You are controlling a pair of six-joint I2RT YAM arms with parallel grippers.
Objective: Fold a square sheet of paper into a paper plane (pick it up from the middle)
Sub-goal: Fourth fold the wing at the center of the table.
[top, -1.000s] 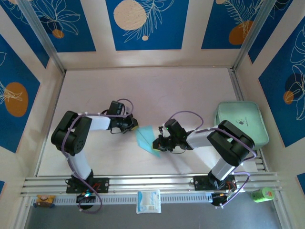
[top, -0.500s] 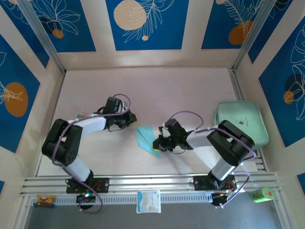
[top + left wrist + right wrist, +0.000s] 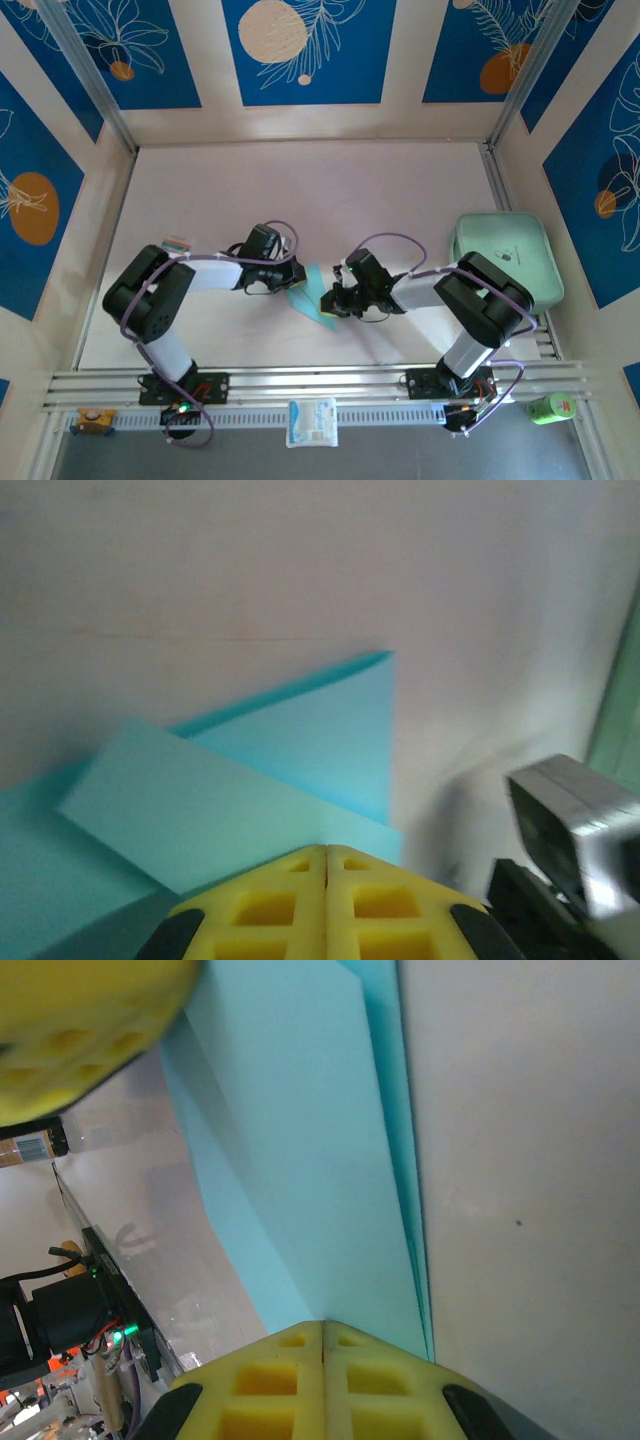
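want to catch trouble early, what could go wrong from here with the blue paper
The shut left gripper and shut right gripper are on the half-folded blue paper from opposite sides; a drag by either could slide or crumple it. Its layered edges look slightly offset in the right wrist view, so pressing may set a crooked crease. The two grippers sit close together and could bump.

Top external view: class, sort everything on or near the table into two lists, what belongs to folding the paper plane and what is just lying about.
In the job: partly folded light blue sheet of paper; left gripper, shut; right gripper, shut.
Lying about: mint-green tray; white packet; green container.
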